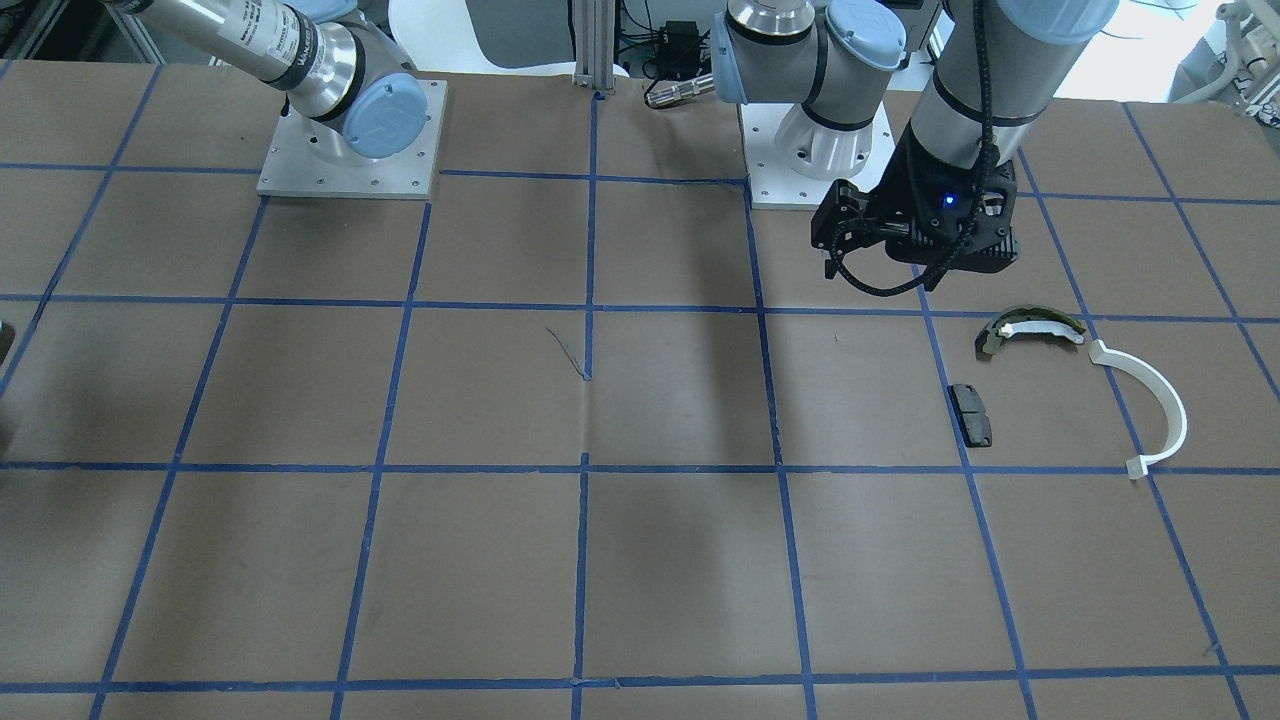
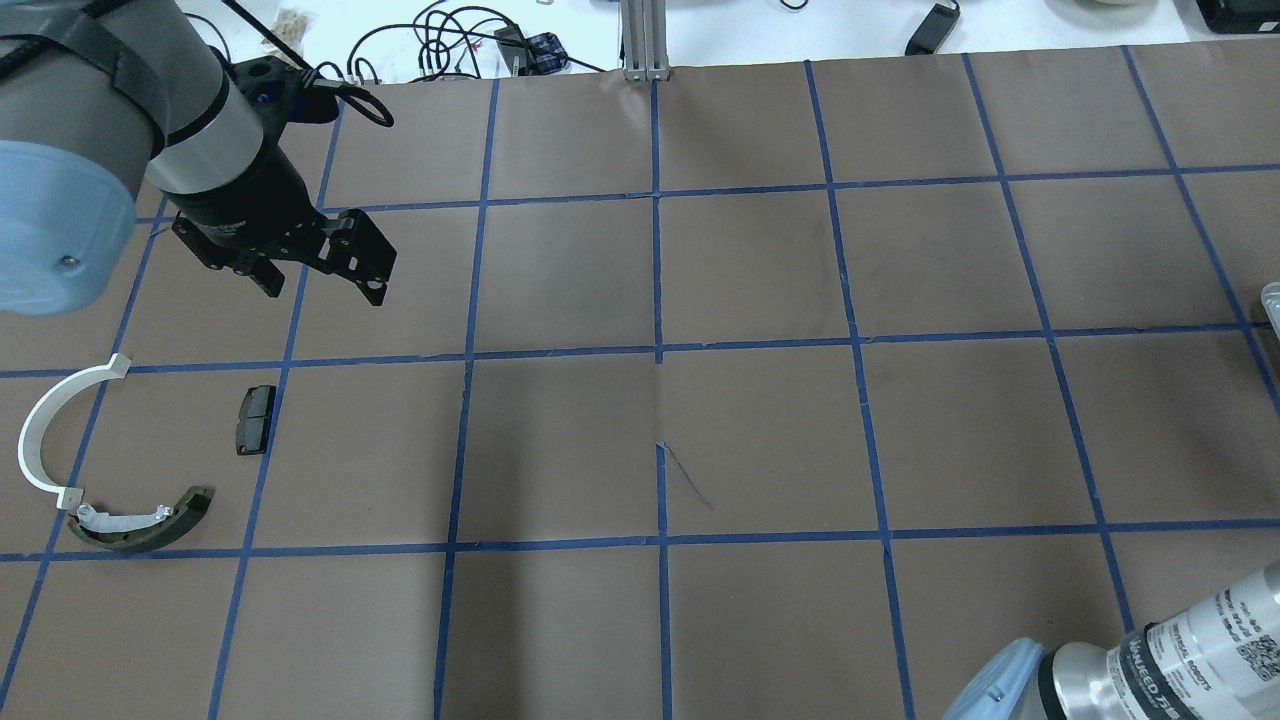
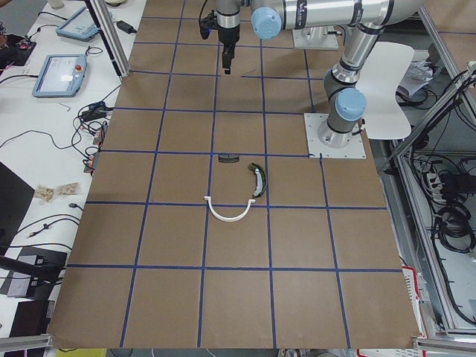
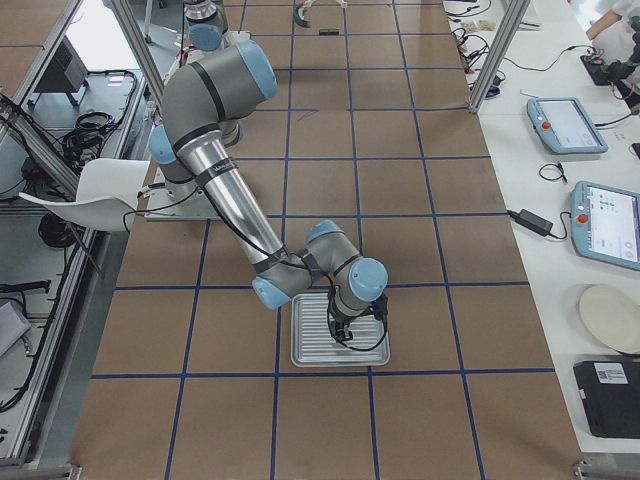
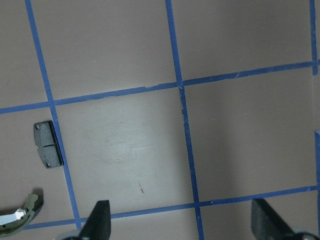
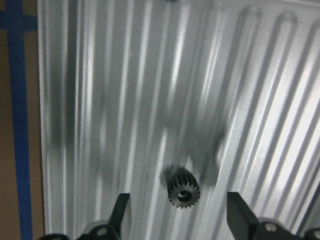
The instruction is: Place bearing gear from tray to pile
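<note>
The bearing gear (image 6: 183, 192), small, dark and toothed, lies on the ribbed metal tray (image 6: 150, 75). My right gripper (image 6: 179, 220) is open just above the tray, with the gear between its fingers (image 6: 120, 212) and untouched. The exterior right view shows this gripper (image 4: 350, 322) over the tray (image 4: 312, 345). The pile is a white arc (image 2: 45, 430), an olive curved piece (image 2: 140, 525) and a black pad (image 2: 254, 419). My left gripper (image 2: 320, 280) is open and empty, hovering beyond the pile. The pad (image 5: 48, 145) is in its wrist view.
The table is brown paper with a blue tape grid. The pile also shows in the front-facing view: arc (image 1: 1160, 400), olive piece (image 1: 1030, 328), pad (image 1: 971, 414). The arm bases stand on metal plates (image 1: 350, 170) at the robot's side.
</note>
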